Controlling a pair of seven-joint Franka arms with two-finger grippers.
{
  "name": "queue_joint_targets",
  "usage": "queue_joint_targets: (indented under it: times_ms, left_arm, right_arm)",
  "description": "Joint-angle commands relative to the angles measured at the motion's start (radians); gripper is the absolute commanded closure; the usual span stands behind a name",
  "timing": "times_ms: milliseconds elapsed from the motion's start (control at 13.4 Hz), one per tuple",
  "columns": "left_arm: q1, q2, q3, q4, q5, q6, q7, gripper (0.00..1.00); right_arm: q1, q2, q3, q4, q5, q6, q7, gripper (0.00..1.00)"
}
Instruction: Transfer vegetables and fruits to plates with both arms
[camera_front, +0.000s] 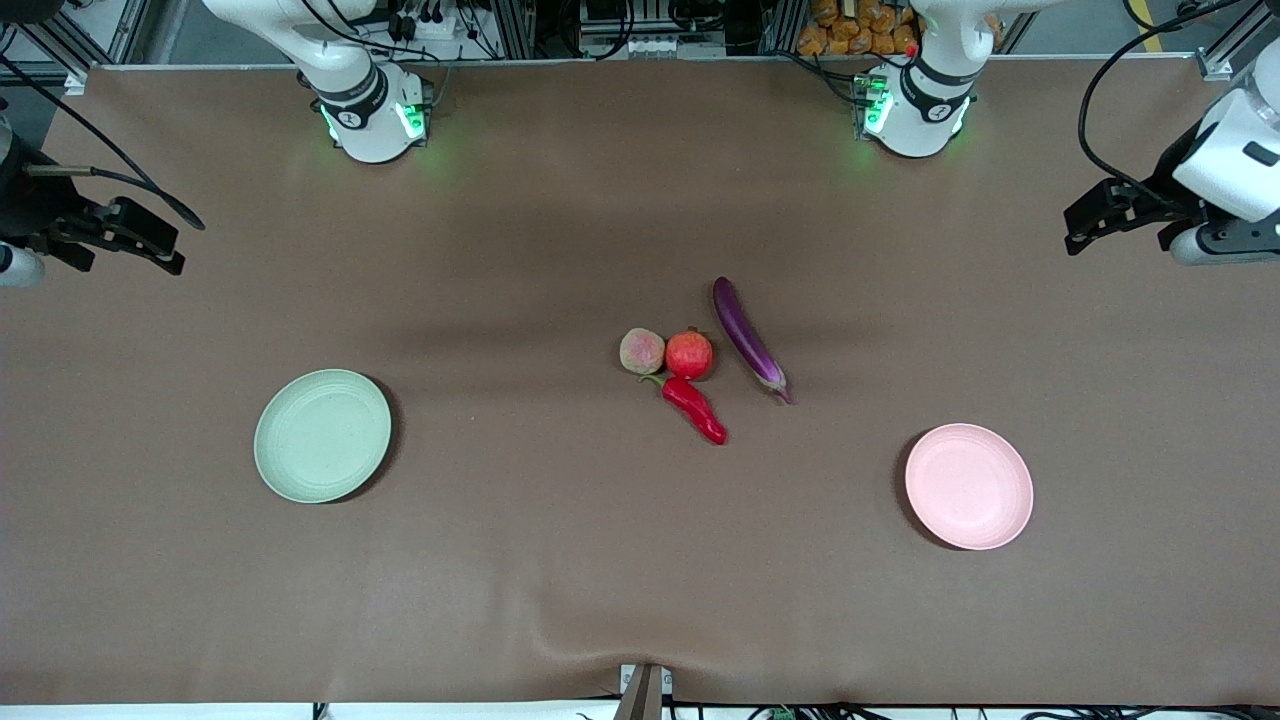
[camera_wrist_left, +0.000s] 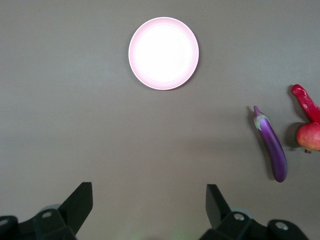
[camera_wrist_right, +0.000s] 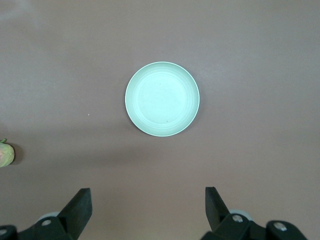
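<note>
Long glossy purple eggplant (camera_front: 748, 338), red chili (camera_front: 694, 405), round red fruit (camera_front: 689, 354) and pale blushed fruit (camera_front: 642, 351) cluster mid-table. Pale green plate (camera_front: 322, 435) lies at eight o'clock of the cluster, pale pink plate (camera_front: 968, 486) at four. Left gripper (camera_wrist_left: 149, 200) and right gripper (camera_wrist_right: 147, 201) hang with jaws spread over their own table ends. Risk: the round fruits touch, so one may roll when its neighbour is grasped.

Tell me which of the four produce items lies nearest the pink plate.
The purple eggplant. It is the item farthest toward the left arm's end, closest to the pink plate; the other three lie nearer the right arm's end.
</note>
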Motion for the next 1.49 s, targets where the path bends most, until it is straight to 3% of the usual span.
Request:
queue_joint_targets:
  times_ms: [0,596,1416]
  left_arm:
    - [0.018,-0.018,-0.002,0.01,-0.024,-0.023,0.023,0.0]
    - [0.018,0.02,-0.008,0.07,-0.017,-0.022,0.02,0.0]
    - [0.012,0.026,-0.016,0.067,-0.023,-0.017,0.0,0.0]
  right_arm:
    - [-0.008,-0.031,0.003,-0.031,-0.005,0.015,-0.014,0.0]
    - [-0.01,-0.024,0.001,-0.02,-0.003,0.014,-0.012,0.0]
    - [-0.01,-0.022,0.001,-0.02,-0.003,0.017,-0.012,0.0]
